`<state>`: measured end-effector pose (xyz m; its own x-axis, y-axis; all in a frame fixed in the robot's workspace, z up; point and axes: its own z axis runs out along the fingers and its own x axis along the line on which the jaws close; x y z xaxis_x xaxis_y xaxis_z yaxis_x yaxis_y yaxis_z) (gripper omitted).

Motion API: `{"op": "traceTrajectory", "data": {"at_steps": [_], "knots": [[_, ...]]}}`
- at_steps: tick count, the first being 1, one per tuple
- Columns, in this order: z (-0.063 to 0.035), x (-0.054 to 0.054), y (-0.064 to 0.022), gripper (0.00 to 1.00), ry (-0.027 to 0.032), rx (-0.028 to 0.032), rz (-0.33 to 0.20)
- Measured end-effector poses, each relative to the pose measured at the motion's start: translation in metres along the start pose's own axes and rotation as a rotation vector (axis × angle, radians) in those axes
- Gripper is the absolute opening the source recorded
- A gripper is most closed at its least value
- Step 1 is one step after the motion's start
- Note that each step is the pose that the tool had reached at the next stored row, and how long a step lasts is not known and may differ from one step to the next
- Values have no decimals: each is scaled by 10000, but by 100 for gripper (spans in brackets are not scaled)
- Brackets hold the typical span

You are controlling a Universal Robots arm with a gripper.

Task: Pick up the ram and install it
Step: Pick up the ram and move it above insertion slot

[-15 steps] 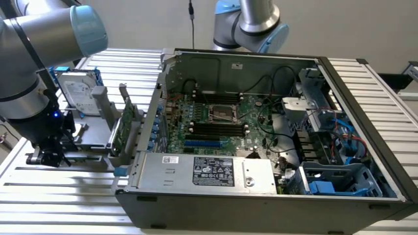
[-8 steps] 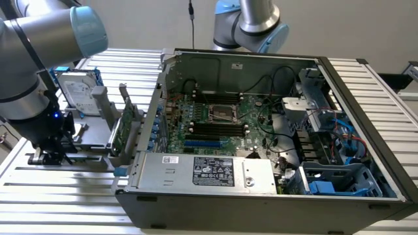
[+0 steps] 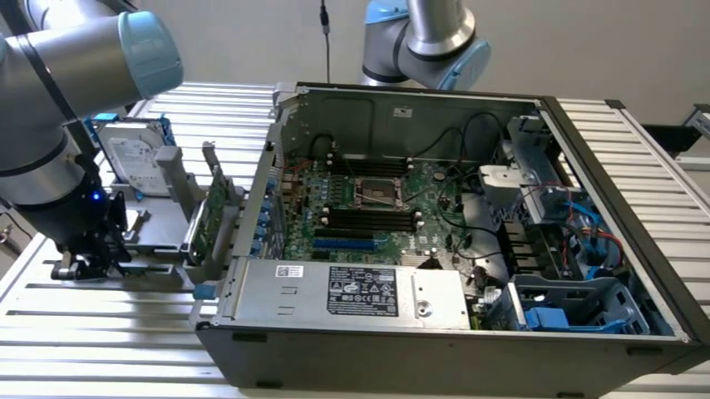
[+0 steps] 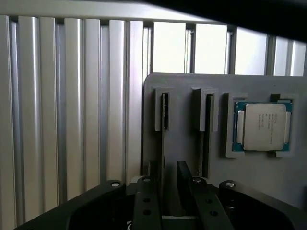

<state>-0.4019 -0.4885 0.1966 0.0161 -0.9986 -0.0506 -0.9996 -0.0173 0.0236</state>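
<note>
The ram [image 4: 163,139] stands edge-on in a slot of the grey holder [image 4: 187,96], seen as a thin dark strip. My gripper [image 4: 167,167] straddles it, one black finger [image 4: 183,173] on each side, with a narrow gap still showing beside the stick; the jaws stand open and part-way in. In the exterior view my gripper [image 3: 85,264] hangs low over the holder at that view's left, outside the open computer case [image 3: 621,208]. The black memory slots [image 3: 367,221] lie on the green motherboard inside the case.
A processor chip [image 4: 262,125] sits in a pocket of the holder, beside a second slot [image 4: 207,112]. A hard drive [image 3: 133,162] and a green expansion card [image 3: 211,218] stand between my arm and the case wall. A second arm [image 3: 427,37] stands behind the case.
</note>
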Motion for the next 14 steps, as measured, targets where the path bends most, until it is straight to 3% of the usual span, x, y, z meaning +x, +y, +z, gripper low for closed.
{"op": "traceTrajectory", "data": {"at_steps": [2, 3, 5, 6, 14], "knots": [[2, 0, 0, 27, -26, 0, -1], [3, 0, -1, 21, -36, 0, -1], [4, 0, -2, 21, -49, 0, -1], [4, 0, -3, 15, -52, 1, -1], [4, 1, -7, 14, -60, -33, 68]]}}
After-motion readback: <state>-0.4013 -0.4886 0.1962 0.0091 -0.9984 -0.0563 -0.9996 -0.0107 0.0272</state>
